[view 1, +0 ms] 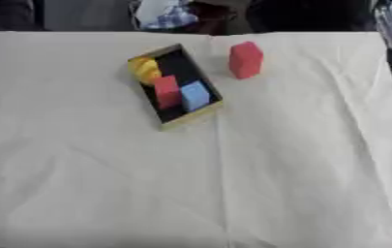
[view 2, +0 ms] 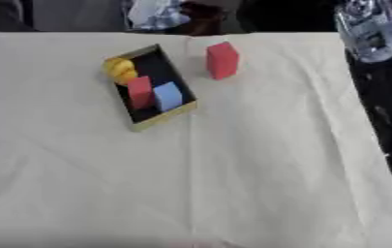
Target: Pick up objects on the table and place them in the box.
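Neither hand shows in either view, so whether their fingers are spread, curled or carrying anything cannot be told, nor can it be seen which hand sits closer to the work. Whatever reach follows has to start from outside the frame.

From the lower edge upward, the cream cloth (view 1: 233, 184) lies bare across the whole lower half of the frame. The task's things sit in the upper middle. The box (view 1: 190, 117), a shallow dark tray with a tan rim, lies askew, its long axis running from upper left to lower right. Inside it are a yellow piece (view 1: 144, 69) at the upper end, a small red block (view 1: 167, 91) in the middle and a light blue block (view 1: 195, 95) just beside that, toward the lower right.

The red block (view 1: 245, 59) is the only piece left out on the cloth. It stands upright, taller than wide, just to the right of the box's upper end and apart from its rim.

As a judgement, the block lies slightly right of centre, which favours the right arm. The carry would be short, leftward and slightly down the frame, toward the dark floor showing to the right of the yellow piece, above the light blue block.
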`<state>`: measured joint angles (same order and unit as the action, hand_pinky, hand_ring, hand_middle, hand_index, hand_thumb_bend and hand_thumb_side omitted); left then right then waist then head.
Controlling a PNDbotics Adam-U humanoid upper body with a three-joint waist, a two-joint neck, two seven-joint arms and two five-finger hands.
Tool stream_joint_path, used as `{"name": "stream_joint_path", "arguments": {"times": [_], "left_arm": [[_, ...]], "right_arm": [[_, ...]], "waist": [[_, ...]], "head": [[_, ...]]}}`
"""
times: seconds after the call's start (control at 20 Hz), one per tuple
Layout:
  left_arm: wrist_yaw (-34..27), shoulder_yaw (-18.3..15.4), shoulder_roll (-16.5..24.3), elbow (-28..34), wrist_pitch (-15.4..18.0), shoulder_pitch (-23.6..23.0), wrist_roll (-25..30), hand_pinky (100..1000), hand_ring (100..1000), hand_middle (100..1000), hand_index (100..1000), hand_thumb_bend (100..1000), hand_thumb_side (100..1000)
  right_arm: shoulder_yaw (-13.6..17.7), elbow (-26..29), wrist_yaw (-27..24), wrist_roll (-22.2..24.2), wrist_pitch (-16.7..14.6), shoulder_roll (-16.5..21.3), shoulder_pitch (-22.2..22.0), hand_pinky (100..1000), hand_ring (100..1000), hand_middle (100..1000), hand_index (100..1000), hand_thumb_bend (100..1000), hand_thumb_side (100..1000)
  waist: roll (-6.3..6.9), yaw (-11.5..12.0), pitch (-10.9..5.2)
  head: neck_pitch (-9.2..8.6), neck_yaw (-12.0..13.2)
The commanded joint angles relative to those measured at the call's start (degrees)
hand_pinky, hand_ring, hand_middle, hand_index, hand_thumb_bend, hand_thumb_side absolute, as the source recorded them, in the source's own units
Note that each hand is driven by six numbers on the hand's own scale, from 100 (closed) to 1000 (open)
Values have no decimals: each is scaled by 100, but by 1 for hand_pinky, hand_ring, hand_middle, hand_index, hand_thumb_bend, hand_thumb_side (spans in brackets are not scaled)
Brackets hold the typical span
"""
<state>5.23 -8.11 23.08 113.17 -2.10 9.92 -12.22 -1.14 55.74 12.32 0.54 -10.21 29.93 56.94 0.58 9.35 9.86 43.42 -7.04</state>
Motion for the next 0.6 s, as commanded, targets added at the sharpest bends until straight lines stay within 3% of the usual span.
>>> {"name": "stream_joint_path", "arguments": {"times": [0.05,0.25,0.4,0.6], "left_arm": [[-101,-63,-82,140,39,-29,46,666,565,596,708,510,440],[-182,-19,-257,86,16,-80,142,665,562,593,707,507,449],[-185,24,-368,30,-2,-88,239,666,562,593,707,505,459],[-169,75,-483,-30,-15,-80,370,667,561,592,707,501,471]], "right_arm": [[-31,-675,750,232,-117,26,405,836,859,872,935,100,235],[42,-1382,2148,488,-299,-82,727,853,891,920,962,139,228],[86,-1769,3177,680,-366,-160,853,865,914,955,982,260,237],[200,-2169,4135,887,-377,-251,950,876,931,970,994,320,260]], "waist": [[-107,82,1],[-149,261,3],[-172,358,8],[-196,455,13]], "head": [[-89,-131],[-136,-290],[-171,-380],[-210,-478]]}}
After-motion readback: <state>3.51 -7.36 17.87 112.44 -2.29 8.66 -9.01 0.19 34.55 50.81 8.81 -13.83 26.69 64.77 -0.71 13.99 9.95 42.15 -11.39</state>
